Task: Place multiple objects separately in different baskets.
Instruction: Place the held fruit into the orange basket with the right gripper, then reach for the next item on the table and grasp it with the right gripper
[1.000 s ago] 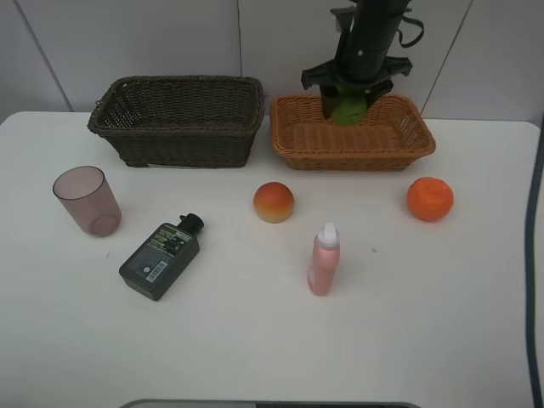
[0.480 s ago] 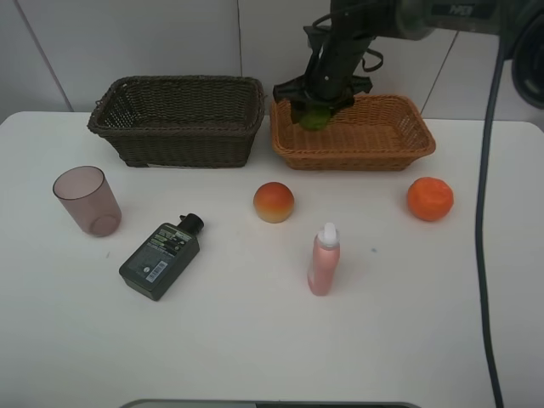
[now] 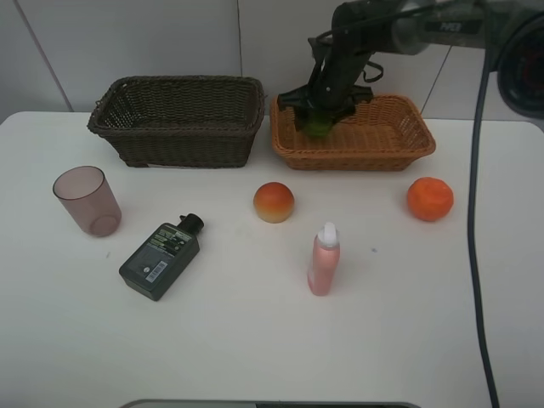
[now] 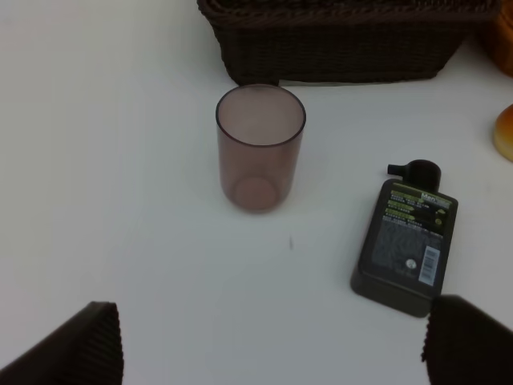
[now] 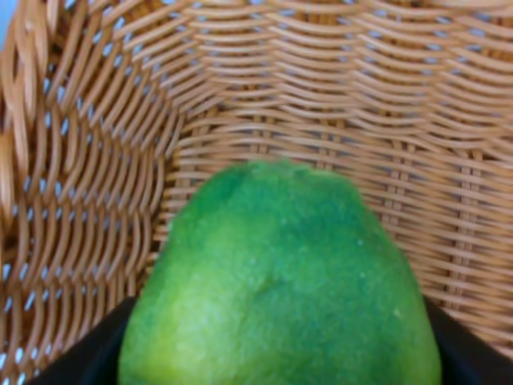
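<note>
My right gripper (image 3: 320,117) is shut on the green round fruit (image 3: 319,127), low inside the left end of the orange-tan basket (image 3: 382,155). In the right wrist view the fruit (image 5: 280,281) fills the frame against the basket's weave (image 5: 88,176). The dark brown basket (image 3: 183,149) stands to its left. On the table lie the purplish cup (image 3: 85,200), dark flat bottle (image 3: 161,257), peach (image 3: 274,202), pink bottle (image 3: 323,259) and orange (image 3: 429,199). My left gripper (image 4: 272,345) is open and empty, short of the cup (image 4: 260,148) and the dark bottle (image 4: 407,241).
Both baskets stand side by side at the table's far edge, against a white wall. A dark cable (image 3: 476,212) hangs down the right side. The pink bottle stands upright in the middle front; the dark bottle lies flat.
My right gripper has carried the green fruit leftward and down into the left end of the orange-tan basket. Nothing else has moved.
</note>
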